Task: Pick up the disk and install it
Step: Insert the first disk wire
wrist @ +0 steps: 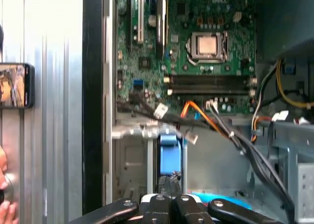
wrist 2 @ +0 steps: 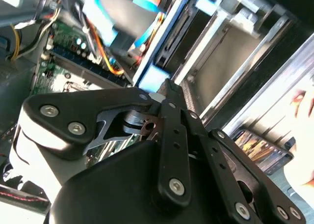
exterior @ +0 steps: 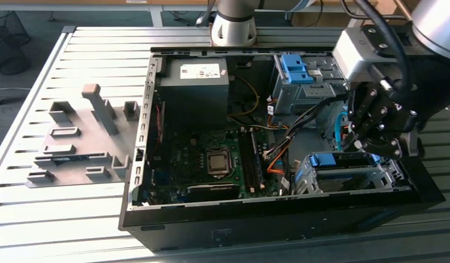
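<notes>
Blue-framed silver disk (exterior: 342, 131) sits edge-on under the black linkage gripper (exterior: 375, 143), inside the open black computer case (exterior: 283, 211), above the grey metal drive bay with blue bracket (exterior: 342, 171). Jaws look together in both wrist views; whether they're clamped on the disk, can't tell. Green motherboard (wrist: 191, 47) beside it.

Black gripper (exterior: 373, 143), silver screws

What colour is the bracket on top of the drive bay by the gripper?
Bright blue bracket on the grey drive bay, clearest in the exterior view, just below the gripper.
</notes>
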Available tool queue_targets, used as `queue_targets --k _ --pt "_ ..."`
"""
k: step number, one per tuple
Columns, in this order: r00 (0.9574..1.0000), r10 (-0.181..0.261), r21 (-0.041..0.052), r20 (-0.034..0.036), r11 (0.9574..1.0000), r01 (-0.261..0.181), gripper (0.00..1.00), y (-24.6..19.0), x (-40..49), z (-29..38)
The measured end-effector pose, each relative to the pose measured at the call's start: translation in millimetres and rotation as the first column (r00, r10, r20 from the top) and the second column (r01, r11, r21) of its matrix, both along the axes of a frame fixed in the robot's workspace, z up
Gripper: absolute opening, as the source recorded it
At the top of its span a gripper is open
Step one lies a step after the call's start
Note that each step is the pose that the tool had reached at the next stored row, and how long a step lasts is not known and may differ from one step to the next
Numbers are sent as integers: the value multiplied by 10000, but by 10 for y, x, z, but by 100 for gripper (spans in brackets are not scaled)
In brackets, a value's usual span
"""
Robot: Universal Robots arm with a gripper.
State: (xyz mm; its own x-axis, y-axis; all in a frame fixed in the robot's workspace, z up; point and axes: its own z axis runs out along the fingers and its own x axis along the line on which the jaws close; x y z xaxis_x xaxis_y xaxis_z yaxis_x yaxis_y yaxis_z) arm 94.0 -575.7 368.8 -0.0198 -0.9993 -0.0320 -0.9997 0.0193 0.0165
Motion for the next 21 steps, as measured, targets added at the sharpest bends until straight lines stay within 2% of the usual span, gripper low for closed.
queue_targets --k 2,4,8,17,21 --pt "10000 1 0 -4 10000 -1 11 0 87 -4" --pt "10000 1 0 -4 10000 -1 11 1 132 -7" --pt "10000 0 1 -3 10000 0 11 1 161 -9" --pt "10000 2 1 -3 10000 -2 11 1 166 -9" --pt "10000 35 0 -3 10000 -35 11 13 208 -18"
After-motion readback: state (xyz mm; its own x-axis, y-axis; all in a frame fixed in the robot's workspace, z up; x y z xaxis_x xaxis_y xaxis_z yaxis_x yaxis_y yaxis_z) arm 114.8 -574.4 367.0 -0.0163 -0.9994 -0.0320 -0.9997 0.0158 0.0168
